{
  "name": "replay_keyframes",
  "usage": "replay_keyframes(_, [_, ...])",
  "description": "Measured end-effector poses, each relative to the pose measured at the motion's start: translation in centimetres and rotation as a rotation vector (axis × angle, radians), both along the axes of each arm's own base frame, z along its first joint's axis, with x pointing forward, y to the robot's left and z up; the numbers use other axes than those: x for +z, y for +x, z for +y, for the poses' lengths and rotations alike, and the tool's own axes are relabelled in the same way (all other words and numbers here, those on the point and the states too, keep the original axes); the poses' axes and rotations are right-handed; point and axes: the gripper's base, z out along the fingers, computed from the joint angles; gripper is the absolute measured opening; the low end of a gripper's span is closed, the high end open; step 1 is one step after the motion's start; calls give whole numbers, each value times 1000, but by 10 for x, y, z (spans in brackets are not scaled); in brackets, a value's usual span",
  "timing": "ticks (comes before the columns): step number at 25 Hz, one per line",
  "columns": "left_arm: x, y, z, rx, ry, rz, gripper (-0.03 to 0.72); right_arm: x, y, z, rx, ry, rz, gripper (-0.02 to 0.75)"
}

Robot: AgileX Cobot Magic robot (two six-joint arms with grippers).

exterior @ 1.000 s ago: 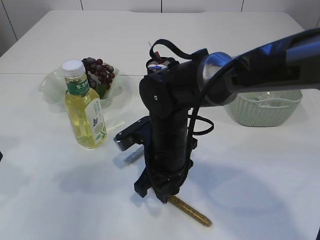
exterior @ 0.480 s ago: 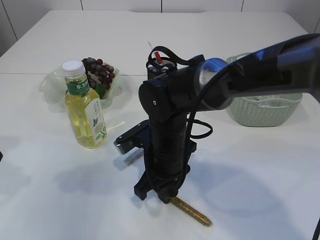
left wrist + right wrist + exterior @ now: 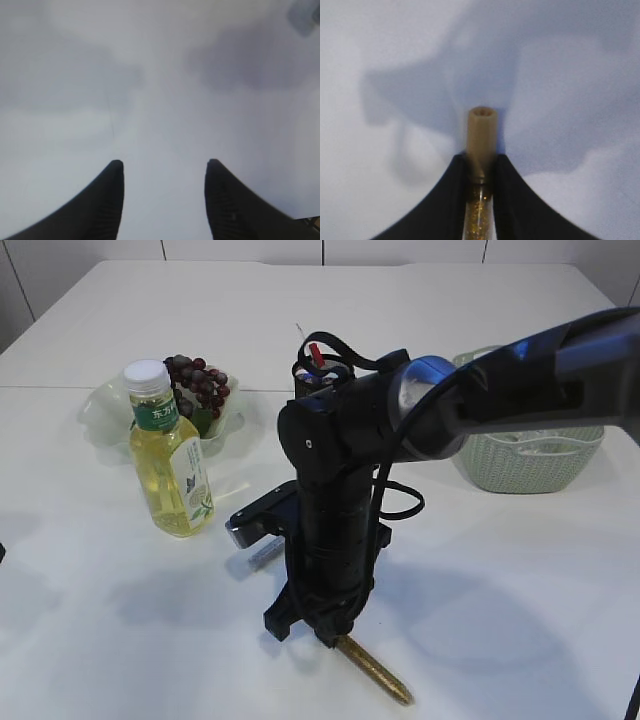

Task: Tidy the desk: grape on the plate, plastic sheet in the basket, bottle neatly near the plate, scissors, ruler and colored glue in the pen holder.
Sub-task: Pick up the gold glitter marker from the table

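Right gripper (image 3: 480, 172) down, jaws pinched.

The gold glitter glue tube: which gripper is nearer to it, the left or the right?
Right. The right gripper is closed on the gold glitter glue tube, one finger on each side. The left gripper is open over bare table, with no tube in its view.

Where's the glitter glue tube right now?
The gold glue tube lies low and centre in the exterior view, on the table's near edge, one end between the right gripper's fingers, below the pen holder.
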Motion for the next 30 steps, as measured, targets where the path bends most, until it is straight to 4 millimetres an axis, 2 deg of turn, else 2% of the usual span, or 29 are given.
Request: replay_keyframes(30, [0, 0, 0, 0, 0, -3, 379, 8, -1, 3, -8, 59, 20, 134])
